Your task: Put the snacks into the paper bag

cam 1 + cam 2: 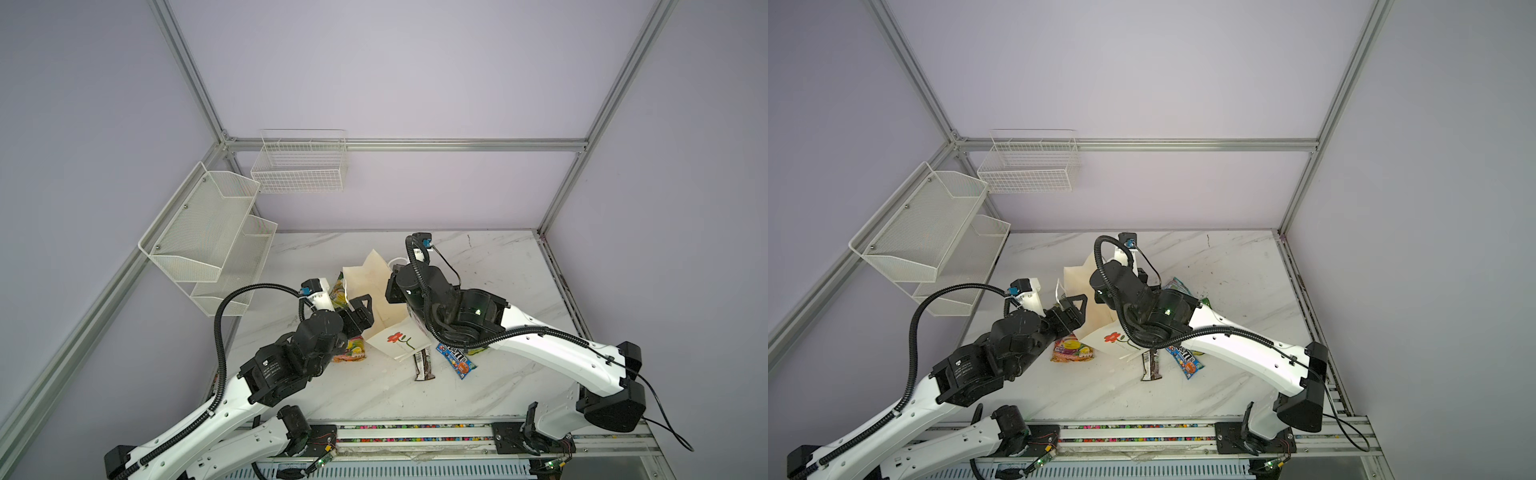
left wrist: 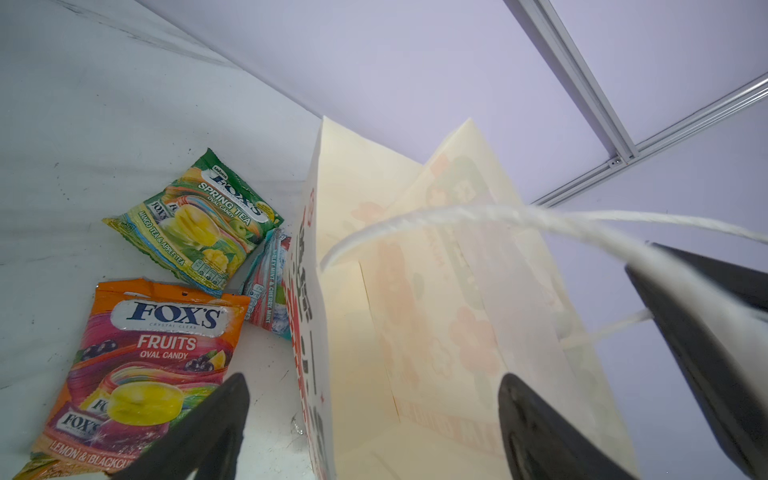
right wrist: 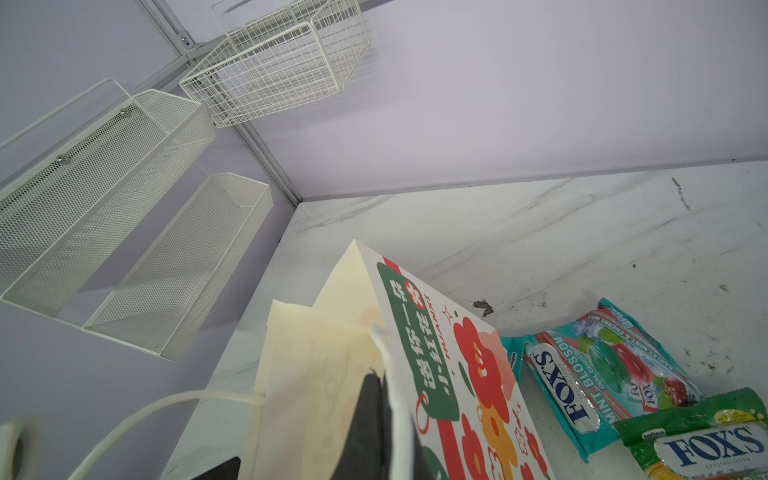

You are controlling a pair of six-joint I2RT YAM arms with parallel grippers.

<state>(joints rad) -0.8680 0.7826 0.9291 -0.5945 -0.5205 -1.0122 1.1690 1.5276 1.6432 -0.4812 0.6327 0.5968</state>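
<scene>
Fig.: we see right end effector (image 3: 375,399) clamped on paper bag (image 1: 368,282) handle | left end effector (image 2: 374,378) apart | snacks (image 1: 353,353) apparently all unbagged on bench (image 1: 374,395), at bag's 3–9 o'clock

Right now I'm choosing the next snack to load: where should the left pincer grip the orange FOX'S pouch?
Probably its crimped top seam, from above: the orange pouch lies flat on the table beside the paper bag, and that seam looks slightly lifted, so the open left pincer could straddle it.
</scene>
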